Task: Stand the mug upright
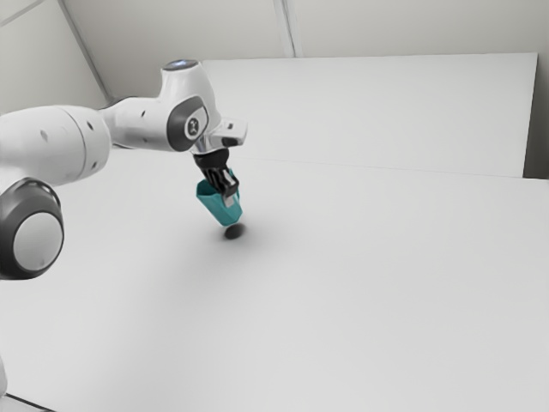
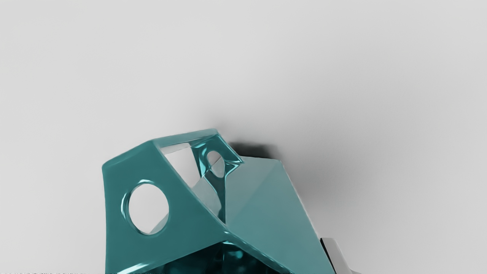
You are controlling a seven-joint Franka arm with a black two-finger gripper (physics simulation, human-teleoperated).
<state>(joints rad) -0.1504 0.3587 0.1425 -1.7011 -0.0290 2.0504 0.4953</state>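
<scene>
In the exterior view, from left to right, the arm (image 1: 60, 142) reaches in over the pale table (image 1: 369, 300), bending down at the wrist to the gripper (image 1: 228, 197). The teal mug (image 1: 220, 208) is at the gripper, well out over the table. It is tilted rather than upright, its mouth up and toward the exterior view's left and its base lower, toward the exterior view's right. A small dark shadow (image 1: 234, 231) lies on the table just beneath the base – whether the lowest edge touches the table I cannot tell. The jaws are closed on the mug, parted by the part of it they have between them. The wrist view adds what the exterior view barely gives: the angular handle (image 2: 190, 213), with round holes cut through it, the flat facets of the mug's side, and a dark, glossy hollow nearest the gripper. One grey finger (image 2: 335, 253) lies along the outside of the mug there; the other is hidden. The exterior view, for its part, gives the mug's lean and how near its base is to the table.
</scene>
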